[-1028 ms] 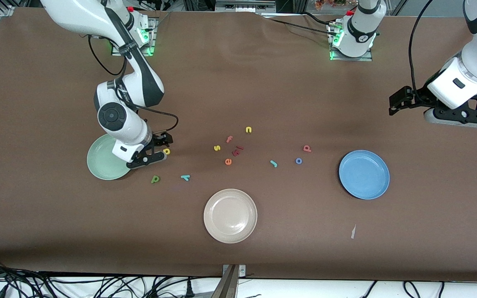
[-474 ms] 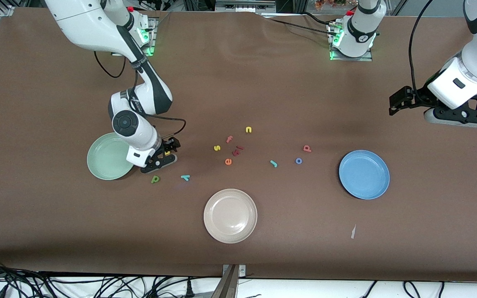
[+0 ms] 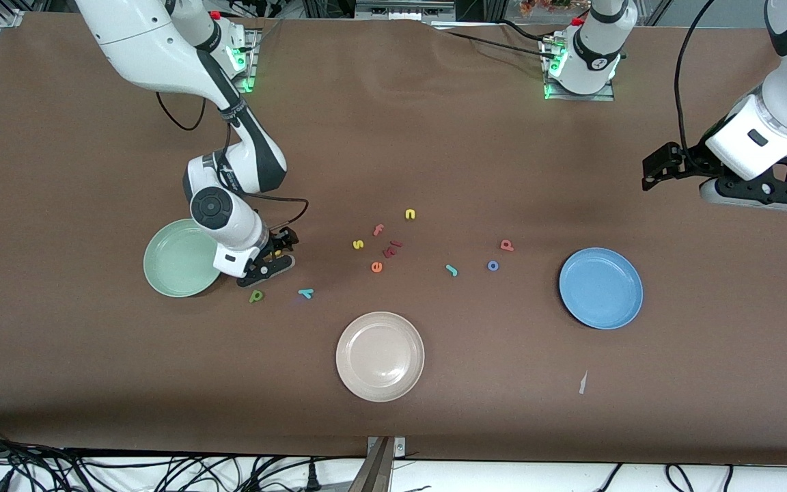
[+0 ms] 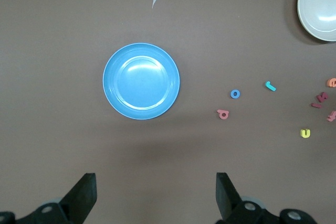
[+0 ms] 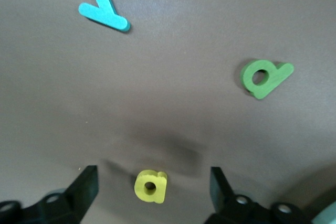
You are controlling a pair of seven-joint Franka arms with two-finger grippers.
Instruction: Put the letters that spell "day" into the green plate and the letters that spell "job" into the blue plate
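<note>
The only readable signs are the toy letters themselves, lying on the brown table (image 3: pixel 434 137); a yellow "n" (image 3: pixel 410 214), a yellow "s" (image 3: pixel 358 244), a pink "f" (image 3: pixel 378 229), an orange "e" (image 3: pixel 376 267), a blue "o" (image 3: pixel 493 266), a teal "j" (image 3: pixel 451 270), a teal "y" (image 3: pixel 306 293); no printed label or brand can be read.
</note>
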